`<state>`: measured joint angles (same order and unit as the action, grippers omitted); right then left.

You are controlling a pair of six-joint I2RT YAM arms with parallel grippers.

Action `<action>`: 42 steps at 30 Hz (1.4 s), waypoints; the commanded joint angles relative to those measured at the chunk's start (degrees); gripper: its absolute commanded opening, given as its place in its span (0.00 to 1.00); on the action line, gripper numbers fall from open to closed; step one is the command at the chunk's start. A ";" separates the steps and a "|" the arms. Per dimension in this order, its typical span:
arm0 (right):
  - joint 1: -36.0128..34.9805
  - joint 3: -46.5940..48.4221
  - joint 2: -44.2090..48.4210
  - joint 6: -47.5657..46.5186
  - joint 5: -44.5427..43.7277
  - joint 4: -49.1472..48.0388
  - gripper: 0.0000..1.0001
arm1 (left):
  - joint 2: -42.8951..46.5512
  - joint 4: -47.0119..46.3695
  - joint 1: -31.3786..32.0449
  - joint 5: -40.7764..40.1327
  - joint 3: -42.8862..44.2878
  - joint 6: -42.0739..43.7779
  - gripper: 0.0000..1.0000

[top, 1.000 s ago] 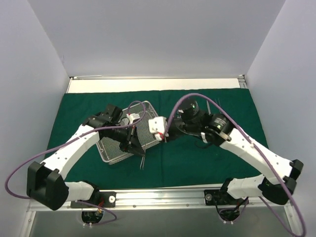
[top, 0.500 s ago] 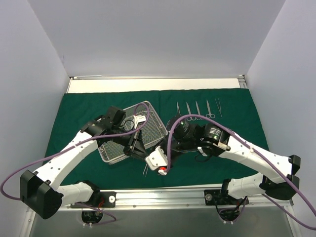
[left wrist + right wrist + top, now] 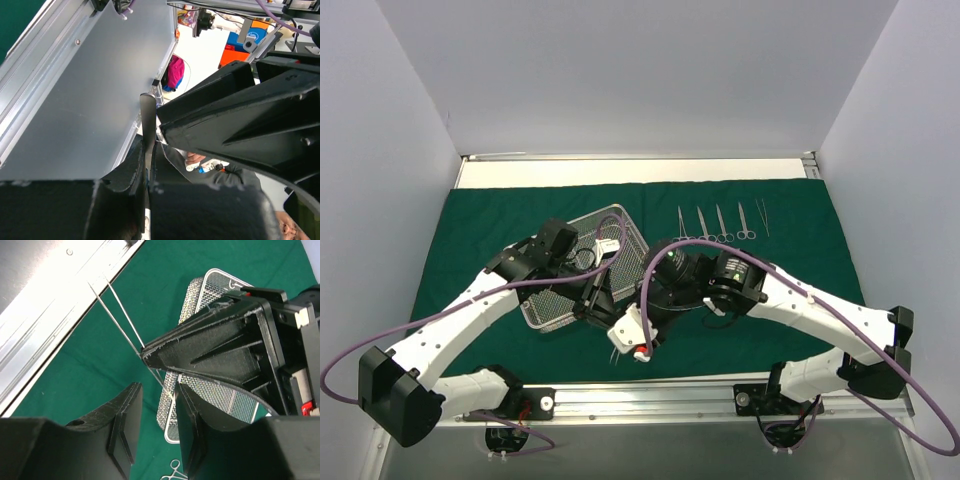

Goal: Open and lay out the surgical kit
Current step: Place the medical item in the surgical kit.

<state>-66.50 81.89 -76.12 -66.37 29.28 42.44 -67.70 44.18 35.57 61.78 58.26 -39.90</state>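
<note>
The dark green drape [image 3: 480, 230] lies spread over the table. The silver wire-mesh tray [image 3: 548, 305] sits on it left of centre and also shows in the right wrist view [image 3: 210, 290]. Several slim steel instruments [image 3: 720, 222] lie in a row at the back right. My left gripper [image 3: 599, 300] [image 3: 148, 150] is shut on thin steel tweezers [image 3: 117, 312] [image 3: 146, 120], held above the drape beside the tray's near right corner, prongs toward the table's front rail. My right gripper [image 3: 628, 335] [image 3: 157, 390] is open, its fingers either side of the tweezers' rear end.
The metal front rail [image 3: 55, 325] runs just beyond the tweezers' tips. A ring-handled instrument [image 3: 175, 471] lies on the drape below my right gripper. White walls close in the table on three sides. Purple cables loop over both arms.
My right arm has swung from behind the tray's right side down to the front, bringing its open fingers to the tweezers. My left gripper has kept its hold and shifted slightly.
</note>
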 commanded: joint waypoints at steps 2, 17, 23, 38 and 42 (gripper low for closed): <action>-1.53 0.64 -1.49 -1.48 -1.68 -0.07 0.33 | 1.35 -2.96 0.90 2.12 -0.34 -0.44 0.02; -3.02 0.03 -4.30 0.27 -4.05 -0.69 0.00 | 2.49 -4.28 1.78 3.35 -1.48 -1.23 0.02; -0.75 -0.67 -5.71 5.89 -5.02 -1.04 0.00 | 0.82 -0.87 -3.13 0.72 1.49 1.65 0.55; 43.53 -20.63 -3.15 46.83 -16.31 -28.73 0.00 | -11.48 16.99 -30.91 -40.50 19.96 23.02 0.61; 58.56 -16.15 -10.18 51.95 -21.18 -25.74 0.00 | -14.73 13.83 -31.35 -37.01 19.35 22.94 0.60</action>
<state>-15.97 62.67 -82.37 -23.44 15.25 16.88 -79.99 58.85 4.75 25.69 76.14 -20.21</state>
